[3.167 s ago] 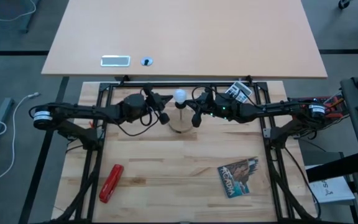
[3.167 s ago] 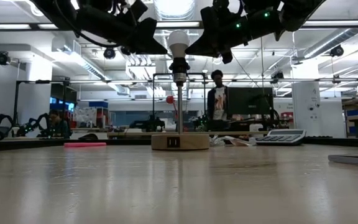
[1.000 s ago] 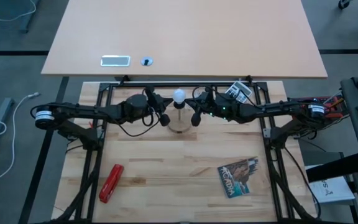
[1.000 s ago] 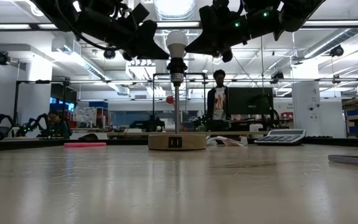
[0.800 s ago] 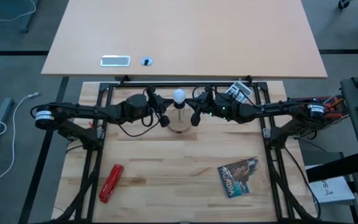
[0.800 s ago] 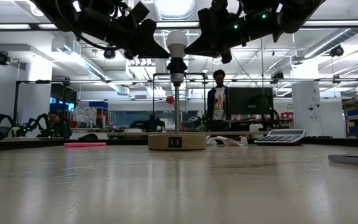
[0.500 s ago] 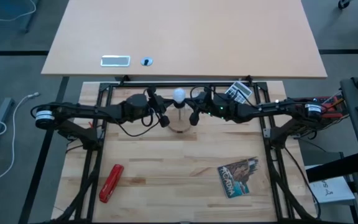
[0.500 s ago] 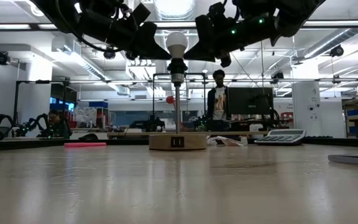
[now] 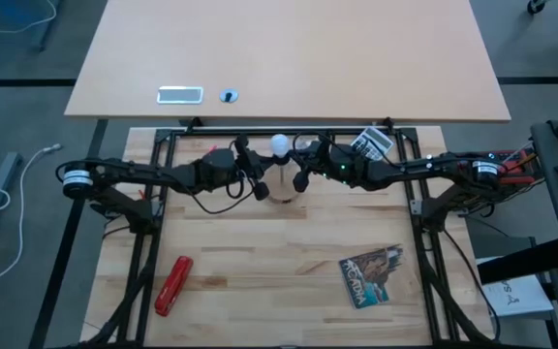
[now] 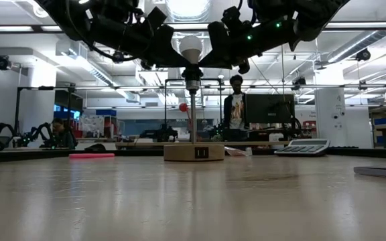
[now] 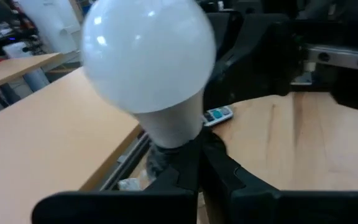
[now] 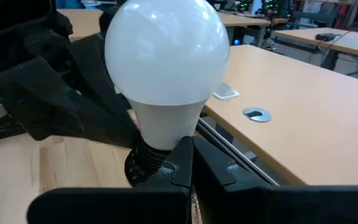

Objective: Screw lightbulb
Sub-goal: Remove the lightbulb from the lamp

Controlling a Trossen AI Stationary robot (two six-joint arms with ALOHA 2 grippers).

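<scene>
The white lightbulb (image 10: 191, 47) stands upright in a black socket (image 10: 191, 71) on a thin stem, which rises from a round wooden disc (image 10: 194, 152) at the table's far middle. In the high view the lightbulb (image 9: 279, 145) shows between both arms. My left gripper (image 11: 196, 163) is shut and comes level from the table's left, with its tips at the bulb's neck. My right gripper (image 12: 188, 163) is also shut and comes level from the table's right to the same height. My left gripper lays its shut fingertips (image 11: 191, 155) against the lower end of the bulb's neck (image 11: 166, 134), just above the socket. It comes level from the table's left. The bulb stays upright in the socket. My right gripper sets its shut fingertips (image 12: 185, 155) against the lower end of the neck (image 12: 163, 127), right above the black socket (image 12: 143, 167). It comes level from the table's right, opposite the other gripper.
A red tool (image 9: 172, 284) lies near the left front and a booklet (image 9: 374, 276) near the right front. A calculator (image 9: 373, 143) sits at the far right, close behind my right arm. A person (image 10: 233, 110) stands in the room beyond.
Both grippers have closed in a little on the lightbulb from either side, still shut. The wooden disc has turned slightly on the table, and the lamp has stayed upright.
</scene>
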